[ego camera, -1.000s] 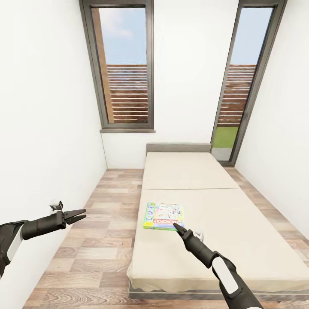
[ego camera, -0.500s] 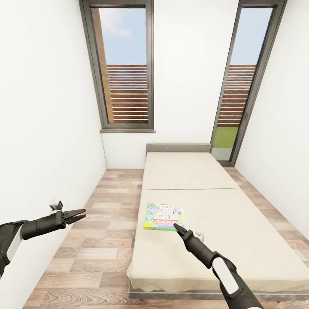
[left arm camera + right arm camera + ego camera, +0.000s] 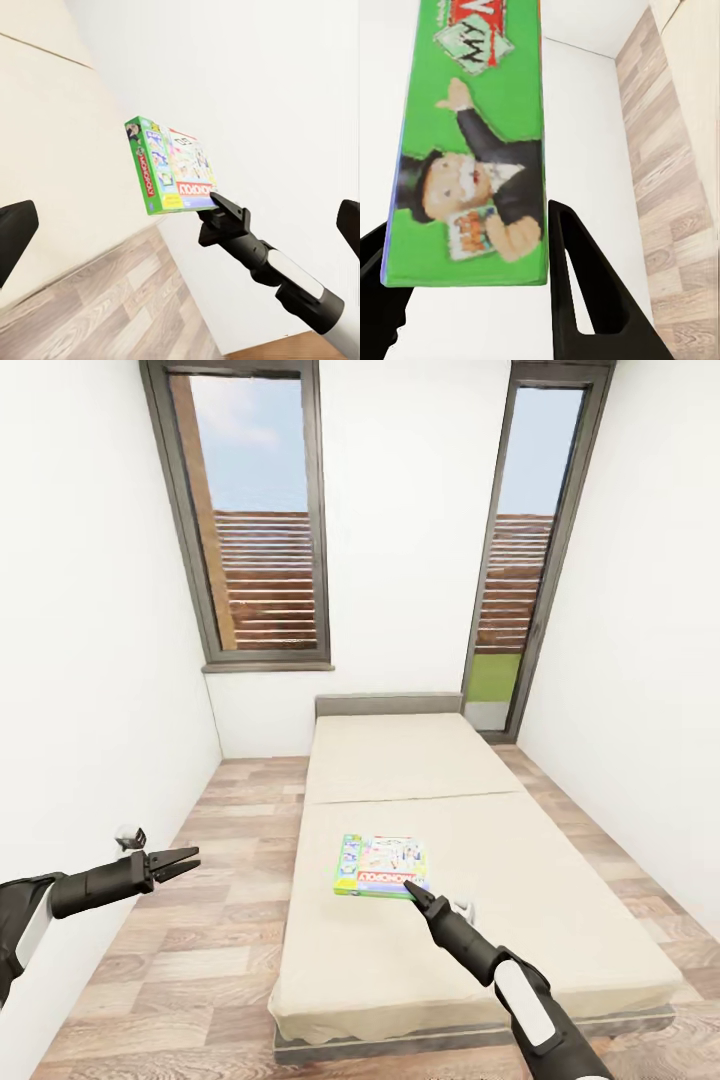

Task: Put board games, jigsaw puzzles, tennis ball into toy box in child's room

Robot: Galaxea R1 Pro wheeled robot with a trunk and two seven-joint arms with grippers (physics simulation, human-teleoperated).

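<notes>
Right wrist view: green flat printed board game [image 3: 465,142] sits clamped between the right gripper [image 3: 472,300] fingers. Left gripper [image 3: 176,859] hangs open, empty. Carrying step, I'd guess; next up, haul it to the toy box.

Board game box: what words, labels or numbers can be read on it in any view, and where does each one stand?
"MONOPOLY": on the red band of the board game lid, upside down in the head view.
"MY": on the green diamond on the box, right wrist view.
Large red letters above that diamond: cut off, not readable.
Small print on the lid and side: too blurred to read.
</notes>
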